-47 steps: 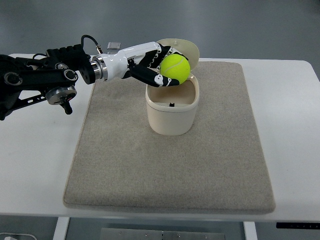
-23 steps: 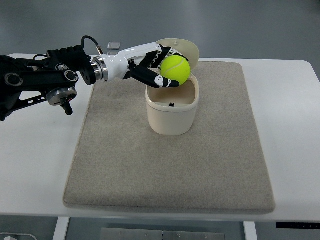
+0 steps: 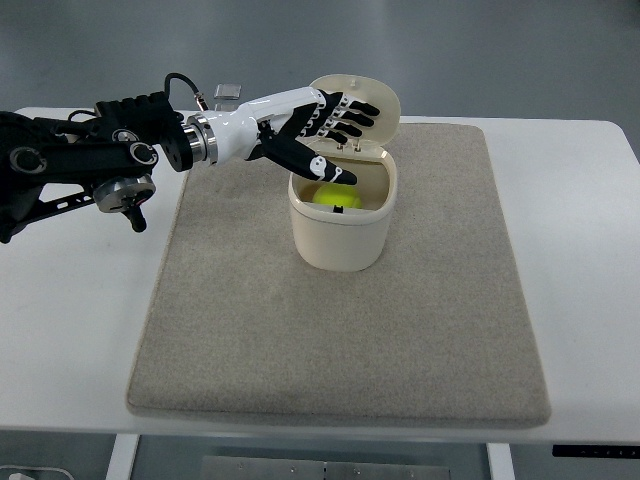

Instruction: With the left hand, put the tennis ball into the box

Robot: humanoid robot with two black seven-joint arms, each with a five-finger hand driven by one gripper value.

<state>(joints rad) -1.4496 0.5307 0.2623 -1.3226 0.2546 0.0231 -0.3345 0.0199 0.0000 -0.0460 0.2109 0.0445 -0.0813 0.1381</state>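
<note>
Top view, left hand outstretched above box, fingers spread, empty, tennis ball inside

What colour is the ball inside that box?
Bright yellow-green; the tennis ball shows in the top view, inside the cream box.

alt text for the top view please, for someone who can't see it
The left hand hovers, fingers spread, over an open box with a tennis ball inside. The box stands on a mat.
</note>
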